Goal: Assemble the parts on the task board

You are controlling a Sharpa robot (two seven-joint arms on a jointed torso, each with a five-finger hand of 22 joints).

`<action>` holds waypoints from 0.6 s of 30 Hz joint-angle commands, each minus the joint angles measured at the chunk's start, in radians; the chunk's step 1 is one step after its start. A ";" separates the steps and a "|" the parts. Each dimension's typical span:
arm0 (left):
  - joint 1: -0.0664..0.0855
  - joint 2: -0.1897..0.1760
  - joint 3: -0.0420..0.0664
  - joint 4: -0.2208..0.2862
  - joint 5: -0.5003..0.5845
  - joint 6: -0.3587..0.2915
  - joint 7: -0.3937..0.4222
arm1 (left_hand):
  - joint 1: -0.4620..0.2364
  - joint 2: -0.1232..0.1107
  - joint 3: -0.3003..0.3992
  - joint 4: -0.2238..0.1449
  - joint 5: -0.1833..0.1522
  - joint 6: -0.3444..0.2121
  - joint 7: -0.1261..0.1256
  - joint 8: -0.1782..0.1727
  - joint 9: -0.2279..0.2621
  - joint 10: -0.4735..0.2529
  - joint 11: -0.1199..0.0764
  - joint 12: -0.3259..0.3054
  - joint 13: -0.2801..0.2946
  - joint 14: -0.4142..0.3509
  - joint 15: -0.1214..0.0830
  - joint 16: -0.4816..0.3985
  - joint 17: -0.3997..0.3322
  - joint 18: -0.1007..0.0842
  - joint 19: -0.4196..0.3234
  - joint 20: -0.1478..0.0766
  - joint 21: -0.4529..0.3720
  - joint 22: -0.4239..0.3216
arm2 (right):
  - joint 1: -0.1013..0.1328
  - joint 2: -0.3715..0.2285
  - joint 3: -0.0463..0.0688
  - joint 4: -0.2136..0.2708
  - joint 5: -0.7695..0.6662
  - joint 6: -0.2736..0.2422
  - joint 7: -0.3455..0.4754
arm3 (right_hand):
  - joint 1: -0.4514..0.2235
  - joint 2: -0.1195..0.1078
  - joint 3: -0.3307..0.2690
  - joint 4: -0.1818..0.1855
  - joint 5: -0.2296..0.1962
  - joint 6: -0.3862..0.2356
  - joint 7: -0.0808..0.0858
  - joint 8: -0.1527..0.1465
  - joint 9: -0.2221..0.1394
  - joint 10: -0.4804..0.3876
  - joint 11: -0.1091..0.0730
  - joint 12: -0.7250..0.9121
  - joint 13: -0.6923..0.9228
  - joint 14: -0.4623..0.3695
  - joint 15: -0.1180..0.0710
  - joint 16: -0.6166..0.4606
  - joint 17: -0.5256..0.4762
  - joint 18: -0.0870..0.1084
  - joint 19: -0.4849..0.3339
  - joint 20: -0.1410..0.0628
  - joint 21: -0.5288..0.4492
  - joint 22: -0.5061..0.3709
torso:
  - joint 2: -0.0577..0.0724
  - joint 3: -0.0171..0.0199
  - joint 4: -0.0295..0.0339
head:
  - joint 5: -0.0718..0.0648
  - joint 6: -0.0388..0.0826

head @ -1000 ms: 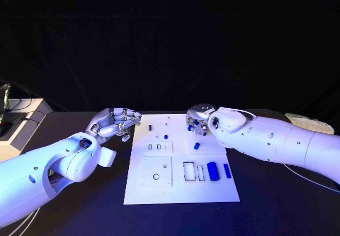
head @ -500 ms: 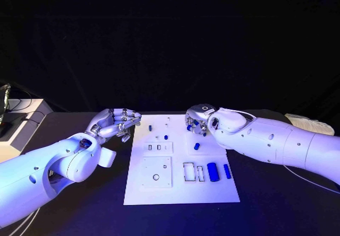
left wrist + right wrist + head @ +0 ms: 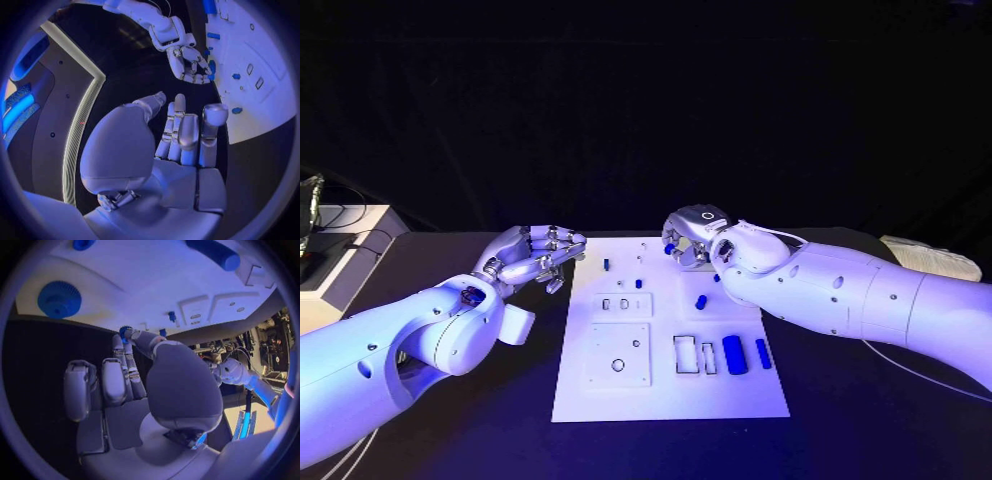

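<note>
The right hand (image 3: 687, 240) has drifted left along the far edge of the board (image 3: 668, 385), pinching a small blue part (image 3: 125, 331); likely carrying it to a slot; the left hand (image 3: 531, 255) hovers beside the board, curled, empty

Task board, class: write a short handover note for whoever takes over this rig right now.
Left hand: curled, holding nothing, beside the task board, off its left edge.
Right hand: over the board's far end, pinching a small blue part.
Two long blue parts lie near right; small blue pieces sit mid-board.
Done: cannot tell.
Left: rectangular slot looks empty; place the pinched part, then the loose ones.
</note>
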 commanded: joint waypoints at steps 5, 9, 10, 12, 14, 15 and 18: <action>0.001 -0.003 0.003 0.008 -0.002 0.011 0.008 | -0.005 0.002 0.007 0.001 0.000 -0.009 -0.001 -0.004 0.002 -0.008 0.001 -0.001 0.002 -0.004 0.006 -0.002 0.001 -0.005 -0.003 0.003 0.007 0.001 | 0.000 0.047 0.004 -0.049 -0.013 -0.075 -0.030 | 0.001 -0.002 0.006 -0.001 0.002 -0.001 0.005 0.004 0.001 0.002 0.002 -0.003 -0.001 0.021 -0.002 0.007 0.000 -0.011 0.005 0.001 0.007 0.035 | 0.006 -0.0035 0.0060 | 0.000 0.001; 0.001 -0.003 0.007 0.012 -0.002 0.012 0.008 | -0.005 0.002 0.007 0.001 0.000 -0.009 -0.001 -0.004 0.002 -0.008 0.001 -0.001 0.002 -0.004 0.006 -0.002 0.001 -0.005 -0.003 0.003 0.007 0.001 | 0.000 0.067 0.005 -0.074 -0.015 -0.078 -0.030 | 0.001 -0.005 0.006 -0.003 0.000 -0.002 0.005 0.004 0.002 0.001 0.002 -0.003 -0.001 0.021 -0.001 0.009 0.001 -0.012 0.007 0.002 0.009 0.038 | 0.011 -0.0075 0.0116 | -0.004 0.002; 0.001 -0.003 0.009 0.013 -0.002 0.012 0.008 | -0.005 0.002 0.007 0.001 0.000 -0.009 -0.001 -0.004 0.002 -0.008 0.001 -0.001 0.002 -0.004 0.006 -0.002 0.001 -0.005 -0.003 0.003 0.007 0.001 | 0.000 0.072 0.005 -0.081 -0.016 -0.079 -0.030 | 0.001 -0.005 0.006 -0.003 0.000 -0.002 0.005 0.004 0.002 0.001 0.002 -0.003 -0.001 0.021 -0.001 0.009 0.001 -0.012 0.007 0.002 0.009 0.038 | 0.013 -0.0086 0.0129 | -0.004 0.003; 0.001 -0.002 0.014 0.014 -0.003 0.013 0.008 | -0.005 0.002 0.007 0.000 0.000 -0.010 -0.001 -0.004 0.002 -0.009 0.001 -0.001 0.002 -0.002 0.006 -0.001 0.003 -0.005 -0.003 0.003 0.008 0.002 | -0.001 0.081 0.005 -0.093 -0.015 -0.083 -0.031 | 0.001 -0.007 0.007 -0.004 -0.001 -0.003 0.006 0.004 0.003 0.001 0.002 -0.003 -0.001 0.021 -0.001 0.010 0.002 -0.011 0.007 0.002 0.008 0.038 | 0.016 -0.0101 0.0147 | -0.002 0.003; 0.001 -0.001 0.019 0.014 -0.005 0.014 0.008 | -0.005 0.002 0.007 0.000 0.000 -0.010 -0.001 -0.004 0.002 -0.009 0.001 -0.001 0.002 -0.002 0.006 -0.001 0.003 -0.005 -0.003 0.003 0.008 0.002 | -0.001 0.089 0.007 -0.106 -0.014 -0.086 -0.032 | 0.001 -0.008 0.007 -0.005 -0.001 -0.003 0.006 0.004 0.003 0.000 0.002 -0.003 -0.002 0.021 -0.001 0.009 -0.001 -0.011 0.005 0.002 0.007 0.036 | 0.019 -0.0126 0.0184 | -0.005 0.003; 0.001 0.000 0.020 0.015 -0.005 0.014 0.008 | -0.005 0.002 0.007 0.000 0.000 -0.010 -0.001 -0.004 0.002 -0.009 0.001 -0.001 0.002 -0.002 0.006 -0.001 0.003 -0.005 -0.003 0.003 0.008 0.002 | -0.001 0.089 0.007 -0.107 -0.014 -0.086 -0.032 | 0.001 -0.008 0.007 -0.005 -0.001 -0.003 0.006 0.004 0.003 0.000 0.002 -0.003 -0.002 0.021 -0.001 0.009 -0.001 -0.011 0.005 0.002 0.007 0.036 | 0.019 -0.0132 0.0195 | -0.006 0.004; 0.001 0.001 0.025 0.016 -0.008 0.015 0.008 | -0.005 0.002 0.007 0.000 0.000 -0.010 -0.001 -0.004 0.002 -0.009 0.001 -0.001 0.002 -0.002 0.006 -0.001 0.003 -0.005 -0.003 0.003 0.008 0.002 | 0.000 0.095 0.009 -0.118 -0.013 -0.084 -0.034 | 0.001 -0.009 0.007 -0.005 -0.002 -0.004 0.006 0.004 0.003 0.000 0.003 -0.004 -0.002 0.021 -0.001 0.010 0.000 -0.011 0.006 0.002 0.008 0.038 | 0.023 -0.0171 0.0237 | -0.008 0.006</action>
